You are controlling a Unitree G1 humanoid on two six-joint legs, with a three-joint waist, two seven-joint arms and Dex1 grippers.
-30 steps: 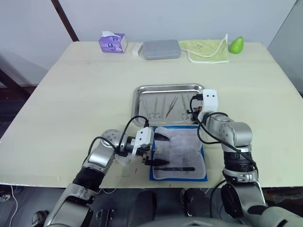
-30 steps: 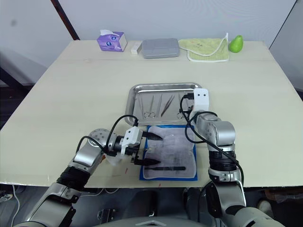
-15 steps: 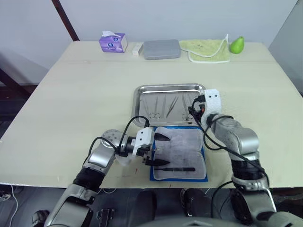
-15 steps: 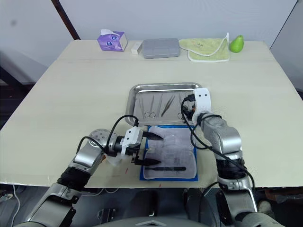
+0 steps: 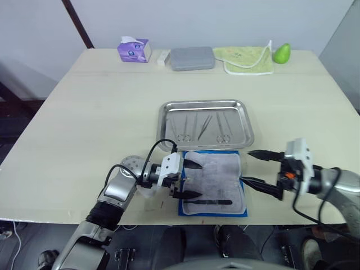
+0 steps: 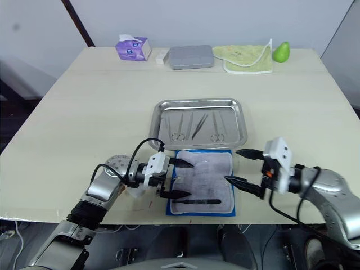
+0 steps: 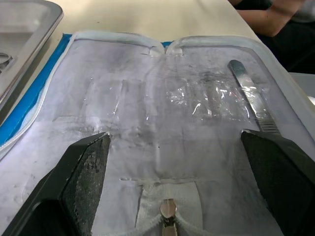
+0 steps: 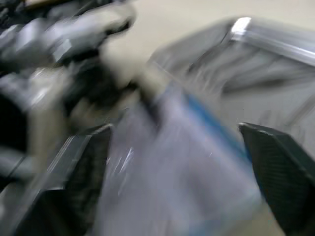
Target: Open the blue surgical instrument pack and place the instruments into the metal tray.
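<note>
Careful — your left gripper (image 5: 188, 179), fingers apart, hovers beside the last instrument (image 5: 212, 201) on the blue surgical instrument pack (image 5: 212, 181); closing could snag the lining — right gripper (image 5: 260, 169) gapes too.

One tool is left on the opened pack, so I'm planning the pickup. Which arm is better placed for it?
Left. Its open pincer hovers over the blue surgical instrument pack right beside the last instrument; the right pincer, also open, sits off the pack's right edge.

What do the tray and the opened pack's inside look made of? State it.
The metal tray: polished steel by its look, mirror-bright rim with reflections. The blue surgical instrument pack: its pale inside looks like soft fabric or paper, matte and creased, with a glossy clear film patch, probably plastic.
</note>
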